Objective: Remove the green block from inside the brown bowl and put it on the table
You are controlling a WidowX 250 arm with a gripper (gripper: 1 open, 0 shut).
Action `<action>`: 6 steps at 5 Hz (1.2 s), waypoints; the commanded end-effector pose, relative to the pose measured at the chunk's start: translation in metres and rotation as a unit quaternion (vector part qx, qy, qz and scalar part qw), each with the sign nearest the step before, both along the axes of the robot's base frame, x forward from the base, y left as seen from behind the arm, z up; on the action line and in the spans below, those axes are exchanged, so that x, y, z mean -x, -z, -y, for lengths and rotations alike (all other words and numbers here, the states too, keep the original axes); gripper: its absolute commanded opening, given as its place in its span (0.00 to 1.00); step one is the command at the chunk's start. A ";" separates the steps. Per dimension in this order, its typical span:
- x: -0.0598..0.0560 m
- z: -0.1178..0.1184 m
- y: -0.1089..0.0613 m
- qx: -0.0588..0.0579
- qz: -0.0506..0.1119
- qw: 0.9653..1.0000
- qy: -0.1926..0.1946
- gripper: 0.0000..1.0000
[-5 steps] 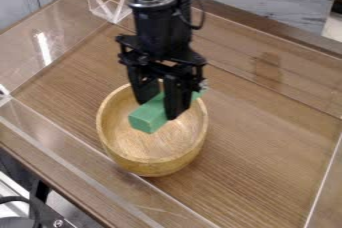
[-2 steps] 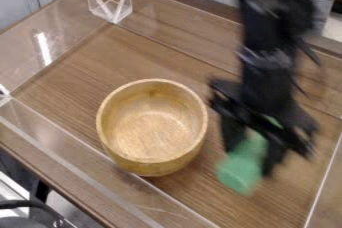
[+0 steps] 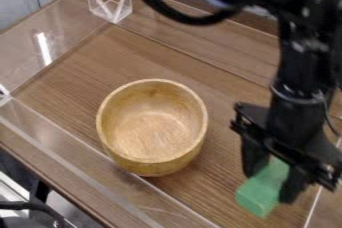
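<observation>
The green block (image 3: 263, 188) is a bright green bar hanging just over the table (image 3: 201, 52) at the lower right, to the right of the brown bowl (image 3: 152, 125). My gripper (image 3: 277, 176) points down and is shut on the green block's upper part, its black fingers on either side. The brown bowl sits at centre left with nothing inside it. I cannot tell whether the block's lower end touches the wood.
A clear acrylic wall (image 3: 80, 157) rims the table, close in front of and to the right of the block. A small clear stand (image 3: 110, 2) sits at the far left corner. The dark arm (image 3: 305, 42) rises over the right side.
My gripper has carried the green block out of the bowl, to the right and lower, down to the table's right front area. The bowl has stayed in place.
</observation>
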State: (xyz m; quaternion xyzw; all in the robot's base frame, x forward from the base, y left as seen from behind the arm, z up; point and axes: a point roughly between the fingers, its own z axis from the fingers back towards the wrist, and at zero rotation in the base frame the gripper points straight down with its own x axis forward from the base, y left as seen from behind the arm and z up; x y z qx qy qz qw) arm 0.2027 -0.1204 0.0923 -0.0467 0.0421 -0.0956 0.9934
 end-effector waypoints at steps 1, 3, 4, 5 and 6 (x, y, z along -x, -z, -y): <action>-0.019 -0.020 -0.039 0.010 0.047 0.998 -0.032 0.00; -0.037 -0.102 -0.138 -0.007 0.100 0.983 -0.155 0.00; -0.033 -0.135 -0.128 -0.011 0.106 0.981 -0.159 0.00; -0.019 -0.141 -0.108 -0.010 0.102 0.984 -0.143 0.00; -0.019 -0.132 -0.091 -0.008 0.105 0.987 -0.122 0.00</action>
